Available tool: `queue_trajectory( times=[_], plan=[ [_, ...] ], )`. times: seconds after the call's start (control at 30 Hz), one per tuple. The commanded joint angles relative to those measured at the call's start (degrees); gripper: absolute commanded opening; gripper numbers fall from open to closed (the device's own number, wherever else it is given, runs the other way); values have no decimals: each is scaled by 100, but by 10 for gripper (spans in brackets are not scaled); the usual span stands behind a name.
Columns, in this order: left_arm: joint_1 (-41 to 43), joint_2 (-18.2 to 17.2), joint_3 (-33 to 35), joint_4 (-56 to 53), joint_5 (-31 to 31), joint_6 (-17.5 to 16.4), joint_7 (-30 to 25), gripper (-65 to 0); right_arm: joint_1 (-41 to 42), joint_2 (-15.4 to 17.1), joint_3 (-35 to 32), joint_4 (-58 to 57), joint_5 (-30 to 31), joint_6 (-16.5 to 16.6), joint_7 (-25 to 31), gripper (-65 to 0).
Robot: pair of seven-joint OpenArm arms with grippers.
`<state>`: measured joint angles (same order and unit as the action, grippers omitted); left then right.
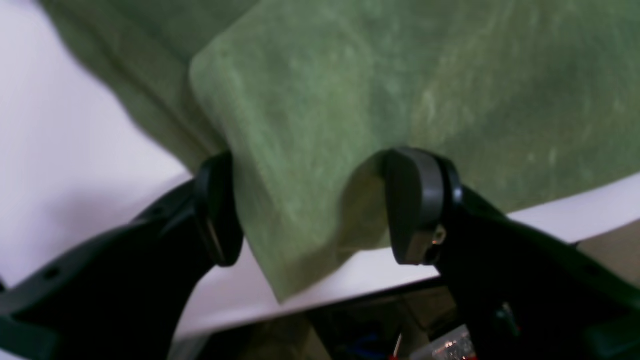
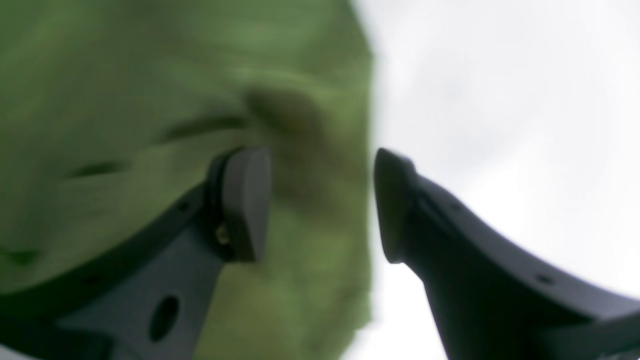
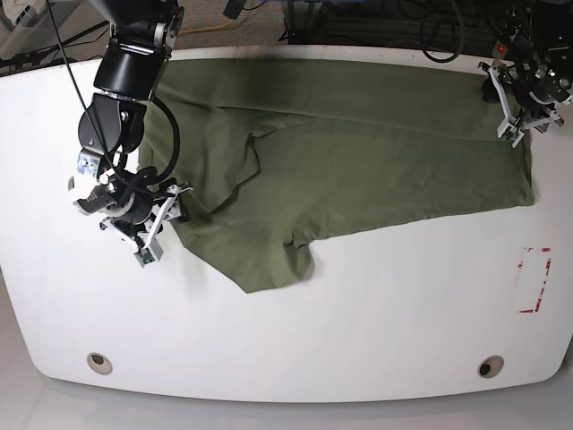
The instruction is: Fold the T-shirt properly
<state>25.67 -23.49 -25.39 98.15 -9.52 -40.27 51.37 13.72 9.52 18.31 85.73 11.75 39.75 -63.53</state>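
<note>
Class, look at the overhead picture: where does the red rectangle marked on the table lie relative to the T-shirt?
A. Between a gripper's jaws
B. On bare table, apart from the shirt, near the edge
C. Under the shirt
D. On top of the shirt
B: the red rectangle sits on bare table, clear of the T-shirt.

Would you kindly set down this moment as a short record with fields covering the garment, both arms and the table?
garment: T-shirt, olive green, spread across the far half of the table, partly folded over itself, a flap reaching toward the near edge
left gripper: jaws apart, straddling a corner of the cloth at the table's edge
right gripper: jaws apart, at the shirt's edge, nothing pinched
table: white
other: red-marked rectangle on the table
</note>
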Motion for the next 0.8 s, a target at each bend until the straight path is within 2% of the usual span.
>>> queue_trajectory(
  times=[0.0, 0.17, 0.33, 0.57, 0.7, 0.77],
  plan=[
    [-128, -100, -77, 220, -204, 27, 19, -260, 338, 134, -6, -209, 96, 25, 159, -315],
    [-154, -109, -481, 361, -864, 27, 19, -260, 822, 231, -6, -1202, 96, 25, 485, -314],
    [-259, -100, -727, 493, -1329, 27, 19, -260, 1253, 362, -24, -2283, 113, 25, 1082, -312],
    [-321, -91, -1070, 730, -1505, 27, 19, -260, 1701, 389, -33, -3787, 113, 25, 1970, -312],
    [-356, -91, -1343, 739, -1505, 27, 19, -260, 1754, 310, -42, -3998, 113, 25, 2058, -314],
    [-374, -91, -1457, 721, -1505, 27, 19, -260, 1754, 125, -50, -3998, 113, 25, 2058, -314]
  ],
)
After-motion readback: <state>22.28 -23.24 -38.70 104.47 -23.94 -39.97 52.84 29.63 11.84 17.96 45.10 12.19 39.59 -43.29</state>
